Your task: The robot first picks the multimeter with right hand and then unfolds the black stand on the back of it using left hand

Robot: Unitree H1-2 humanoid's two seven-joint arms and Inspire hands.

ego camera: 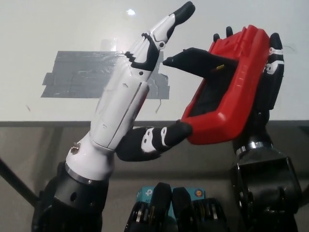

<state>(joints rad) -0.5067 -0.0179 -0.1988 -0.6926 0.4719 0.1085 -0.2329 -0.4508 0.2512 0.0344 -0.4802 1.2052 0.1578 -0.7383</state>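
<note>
left hand (123,104): raised, fingers extended | right hand (267,92): upright, fingers clasped in a grasp
</note>
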